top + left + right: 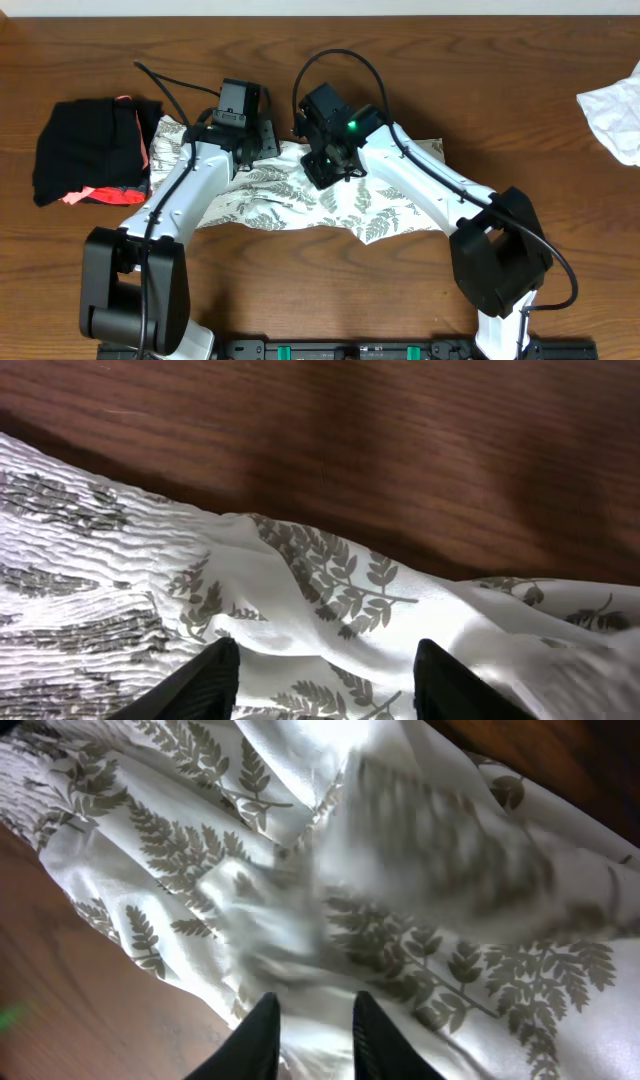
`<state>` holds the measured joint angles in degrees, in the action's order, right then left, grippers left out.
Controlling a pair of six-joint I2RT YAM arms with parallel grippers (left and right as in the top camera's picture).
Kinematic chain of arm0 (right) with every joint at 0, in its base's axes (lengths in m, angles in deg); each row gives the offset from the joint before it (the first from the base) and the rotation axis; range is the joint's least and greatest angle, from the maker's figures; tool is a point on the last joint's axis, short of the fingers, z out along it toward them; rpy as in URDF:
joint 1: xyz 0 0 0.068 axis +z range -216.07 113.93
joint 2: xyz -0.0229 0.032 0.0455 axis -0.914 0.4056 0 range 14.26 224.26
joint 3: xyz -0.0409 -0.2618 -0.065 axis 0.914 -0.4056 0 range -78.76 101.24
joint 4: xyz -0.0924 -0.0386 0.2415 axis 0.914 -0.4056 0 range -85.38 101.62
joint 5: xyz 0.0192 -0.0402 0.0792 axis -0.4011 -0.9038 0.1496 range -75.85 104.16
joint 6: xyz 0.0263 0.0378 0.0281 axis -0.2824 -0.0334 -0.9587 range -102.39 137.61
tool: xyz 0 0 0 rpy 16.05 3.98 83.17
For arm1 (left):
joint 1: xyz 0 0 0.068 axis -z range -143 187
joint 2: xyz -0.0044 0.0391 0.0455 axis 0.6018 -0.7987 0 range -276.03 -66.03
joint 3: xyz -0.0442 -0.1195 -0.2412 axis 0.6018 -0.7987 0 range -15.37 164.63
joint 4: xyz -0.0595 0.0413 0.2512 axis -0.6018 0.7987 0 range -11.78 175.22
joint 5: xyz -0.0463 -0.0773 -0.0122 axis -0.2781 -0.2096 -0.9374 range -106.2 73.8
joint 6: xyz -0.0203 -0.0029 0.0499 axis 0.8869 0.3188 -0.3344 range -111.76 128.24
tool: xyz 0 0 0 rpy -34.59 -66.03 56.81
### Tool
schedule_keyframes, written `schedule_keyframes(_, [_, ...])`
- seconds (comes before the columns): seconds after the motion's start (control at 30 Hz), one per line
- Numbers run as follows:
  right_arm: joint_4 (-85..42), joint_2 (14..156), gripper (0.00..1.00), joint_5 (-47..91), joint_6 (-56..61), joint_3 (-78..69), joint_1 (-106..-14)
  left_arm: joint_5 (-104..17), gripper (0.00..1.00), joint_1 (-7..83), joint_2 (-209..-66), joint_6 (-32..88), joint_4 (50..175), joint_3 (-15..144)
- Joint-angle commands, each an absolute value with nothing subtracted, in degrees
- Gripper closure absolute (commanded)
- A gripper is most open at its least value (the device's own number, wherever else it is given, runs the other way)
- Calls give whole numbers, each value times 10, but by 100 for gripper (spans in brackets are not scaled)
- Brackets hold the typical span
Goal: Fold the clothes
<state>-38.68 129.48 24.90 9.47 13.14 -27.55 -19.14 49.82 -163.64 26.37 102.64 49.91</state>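
The dress (380, 215) lies mid-table under both arms, a wide rumpled band running left to right, its near edge ragged and wavy. No clean fold line shows anywhere, so I judge the folding barely begun. The fabric needs spreading flat first, then halving.

The left gripper (325, 655) hovers over the dress's far edge with its fingers well apart and nothing between them. The right gripper (315, 1010) is low over the heaped middle, fingers only narrowly parted. The cloth there is blurred, so whether a pinch of it sits in that gap is hard to say; it looks free.

A black bundle (95, 150) sits at the left and a plain white cloth (615, 110) at the far right, neither part of this job.
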Motion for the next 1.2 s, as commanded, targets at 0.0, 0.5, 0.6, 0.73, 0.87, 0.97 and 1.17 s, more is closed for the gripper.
schedule_keyframes(0.0, [-394, 1263, 74, 236, 61, 140, -300, -183, 43, 497, -1633, 258, 1032, 494])
schedule_keyframes(0.5, [-550, 1209, 70, 146, -23, 70, -474, -182, 43, 497, -1633, 258, 1035, 494])
schedule_keyframes(0.6, [-523, 1209, 69, 176, -20, 22, -477, -182, 43, 497, -1633, 258, 1035, 494])
schedule_keyframes(0.73, [-478, 1209, 67, 217, -20, -34, -476, -182, 43, 497, -1633, 258, 1035, 494])
schedule_keyframes(0.87, [-435, 1209, 66, 265, -12, -73, -476, -182, 43, 497, -1633, 258, 1035, 494])
schedule_keyframes(0.97, [-413, 1209, 68, 302, -5, -88, -476, -182, 43, 497, -1633, 258, 1035, 494])
schedule_keyframes(1.17, [-391, 1207, 99, 344, 20, -85, -471, -182, 43, 497, -1633, 258, 1035, 494])
